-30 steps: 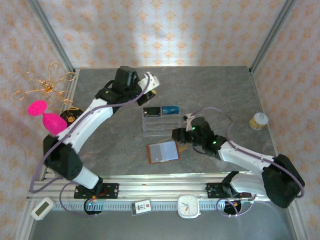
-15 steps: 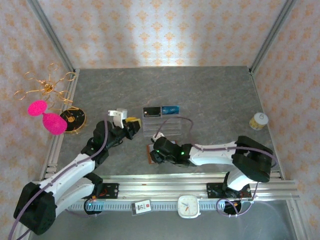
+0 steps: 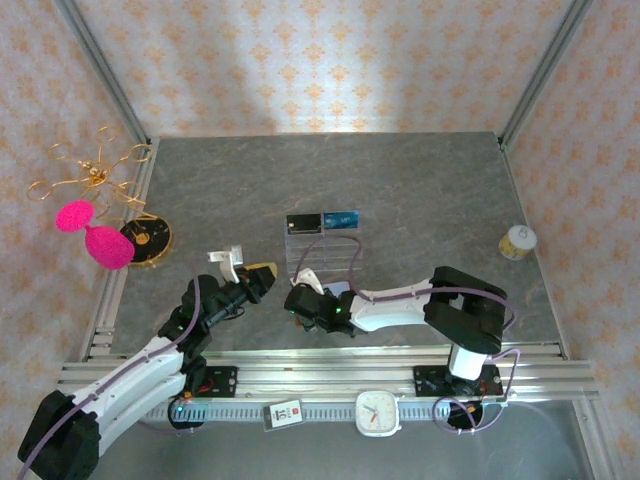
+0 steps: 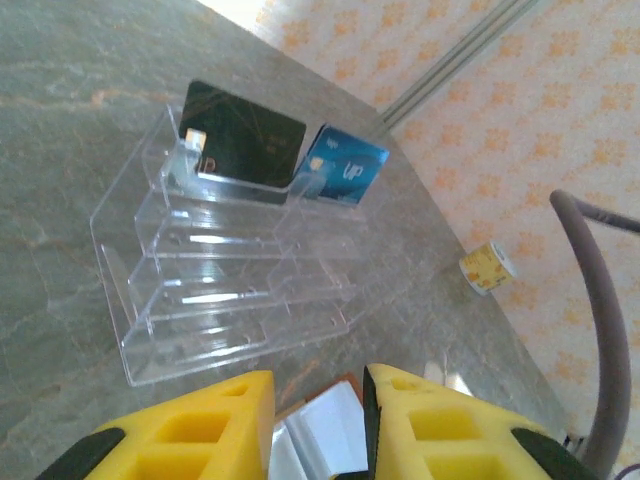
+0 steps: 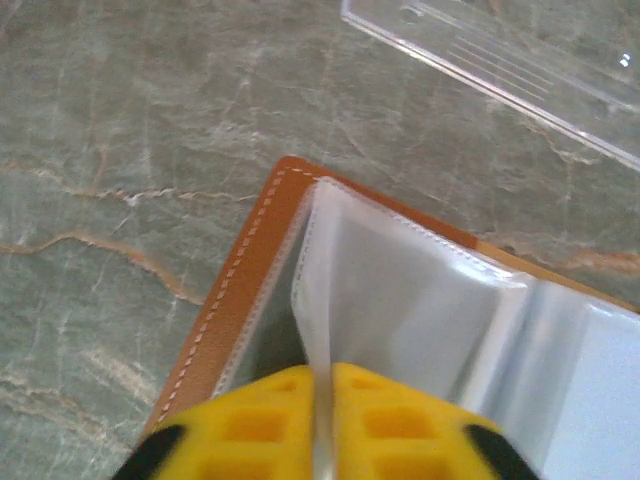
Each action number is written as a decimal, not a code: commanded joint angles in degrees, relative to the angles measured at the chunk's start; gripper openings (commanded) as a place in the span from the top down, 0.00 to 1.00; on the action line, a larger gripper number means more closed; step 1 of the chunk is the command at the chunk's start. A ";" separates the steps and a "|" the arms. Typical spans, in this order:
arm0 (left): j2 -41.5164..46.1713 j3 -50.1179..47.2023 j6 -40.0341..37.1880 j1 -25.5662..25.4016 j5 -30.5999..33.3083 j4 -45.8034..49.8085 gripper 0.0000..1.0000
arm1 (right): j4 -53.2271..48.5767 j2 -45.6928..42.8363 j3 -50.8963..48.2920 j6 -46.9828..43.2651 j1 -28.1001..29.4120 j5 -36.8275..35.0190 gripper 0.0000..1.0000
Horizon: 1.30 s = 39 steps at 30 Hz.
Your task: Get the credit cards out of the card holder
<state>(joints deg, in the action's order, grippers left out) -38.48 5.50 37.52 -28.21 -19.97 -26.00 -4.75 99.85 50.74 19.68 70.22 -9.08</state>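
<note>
The black card (image 4: 245,140) and the bright blue card (image 4: 345,165) stand side by side in the top row of a clear plastic tray (image 4: 220,290); from above, the black card (image 3: 304,223) and the blue card (image 3: 342,218) sit at the tray's far end. The brown card holder (image 5: 240,290) lies open on the table, its pale inner pockets spread. My right gripper (image 5: 322,400) is shut on one thin pocket leaf near the wallet's left edge and covers most of the card holder (image 3: 336,289) from above. My left gripper (image 4: 318,420) is open just left of it, with the wallet's pockets (image 4: 325,435) showing beyond the gap.
A small yellow-and-white roll (image 3: 518,241) sits at the right. A pink object (image 3: 95,235), gold wire (image 3: 90,170) and a black disc (image 3: 147,238) crowd the left edge. A clock (image 3: 378,412) lies on the near rail.
My left arm swung from the far back down to the near left, beside the wallet. My right gripper slid left across the wallet and closed on a pocket leaf at its left edge.
</note>
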 commanded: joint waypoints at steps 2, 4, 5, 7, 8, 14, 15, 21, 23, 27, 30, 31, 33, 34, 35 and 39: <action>-1.31 -2.04 1.96 -3.12 1.38 -0.28 0.75 | 1.80 -1.60 -3.53 4.19 -0.81 1.42 1.00; -3.40 -2.42 2.21 -4.64 1.19 -1.05 0.83 | 4.86 -4.11 -5.33 6.16 -1.44 2.01 1.00; -4.76 -2.57 2.36 -5.40 1.08 -1.69 0.87 | 6.97 -5.53 -6.66 7.16 -1.92 2.94 1.00; -7.53 -3.13 3.10 -6.65 0.90 -4.16 0.96 | 11.28 -8.50 -9.38 9.00 -2.90 5.43 1.00; -9.27 -3.39 3.45 -7.35 0.71 -5.99 1.00 | 13.36 -9.66 -10.66 9.98 -3.49 6.77 1.00; -20.91 -0.63 2.61 -13.32 1.93 -12.65 1.00 | 16.27 -11.99 -12.99 11.35 -4.32 9.18 1.00; -23.52 0.45 2.33 -14.15 2.19 -13.31 1.00 | 16.27 -12.35 -13.31 11.62 -4.32 9.17 1.00; -35.67 6.77 1.09 -16.35 1.52 -15.16 1.00 | 16.76 -17.51 -16.35 12.99 -4.32 7.58 0.85; -38.98 9.03 0.91 -17.04 0.68 -15.99 1.00 | 16.18 -20.44 -17.82 14.05 -4.32 6.30 0.73; -43.61 14.17 0.02 -19.33 -0.12 -15.27 1.00 | 13.85 -27.38 -21.12 16.45 -4.30 2.49 0.68; -48.13 17.63 -0.34 -21.21 -0.87 -15.14 1.00 | 10.78 -31.81 -23.32 17.63 -4.35 -0.05 0.68; -50.28 18.51 -0.10 -21.57 -1.45 -15.47 1.00 | 9.59 -34.34 -23.78 18.23 -4.34 -0.91 0.68; -53.06 19.24 1.11 -21.72 -2.85 -17.27 1.00 | 8.35 -36.93 -24.75 18.58 -4.41 -1.39 0.69; -53.82 19.01 1.71 -21.72 -3.12 -18.56 1.00 | 7.66 -38.09 -25.07 18.72 -4.39 -1.46 0.69; -53.74 18.64 2.13 -21.72 -2.98 -19.39 1.00 | 6.95 -39.10 -25.32 18.73 -4.39 -1.50 0.69; -48.22 16.02 2.65 -21.54 -0.46 -18.52 1.00 | 6.11 -41.13 -25.60 17.90 -4.71 0.19 0.73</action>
<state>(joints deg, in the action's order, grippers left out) -90.65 22.87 39.51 -49.78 -21.58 -41.80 3.88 60.05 26.02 37.34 65.91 -7.68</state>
